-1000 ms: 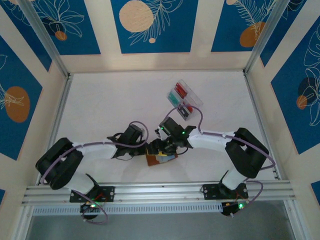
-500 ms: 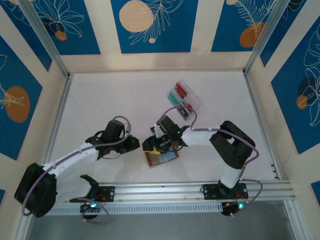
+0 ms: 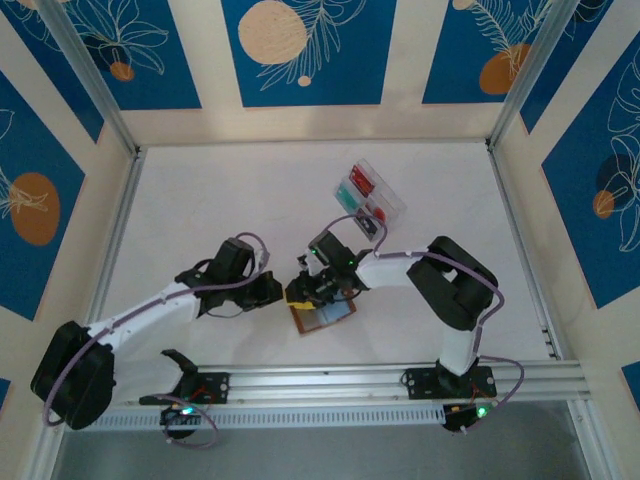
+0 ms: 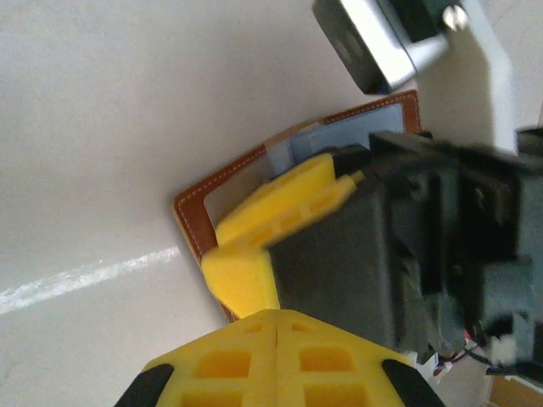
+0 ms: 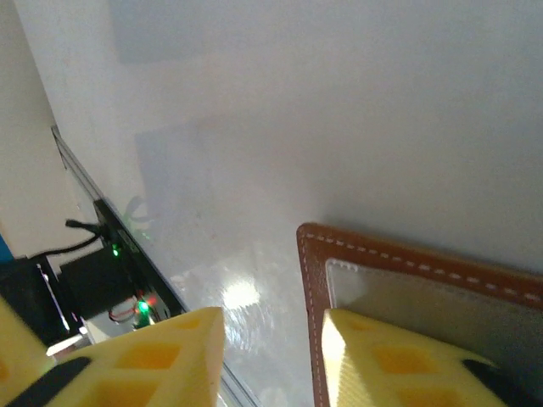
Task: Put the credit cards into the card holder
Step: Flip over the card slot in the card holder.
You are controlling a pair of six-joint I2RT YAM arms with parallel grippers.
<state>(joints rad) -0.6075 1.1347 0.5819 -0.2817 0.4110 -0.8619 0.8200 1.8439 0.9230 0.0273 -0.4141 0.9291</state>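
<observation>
Bench point(image 3: 200, 220): white, walled on three sides by blue patterned panels.
Clear tray point(image 3: 368, 198): toward the far right, well apart from the arm bases, lying at an angle.
Card holder point(image 3: 325, 317): brown, lying open flat on the bench near the front middle, pale inside up point(image 4: 204, 203) point(image 5: 399, 254).
Right gripper point(image 3: 303, 290): low over the card holder's left edge, jaws partly apart; one yellow finger over the pale lining, the other over bare bench point(image 5: 271, 318).
Left gripper point(image 3: 275, 292): just left of the card holder, jaws closed together on nothing point(image 4: 276, 315).
Credit cards point(image 3: 361, 184): red and teal ones lie in the tray's compartments.
</observation>
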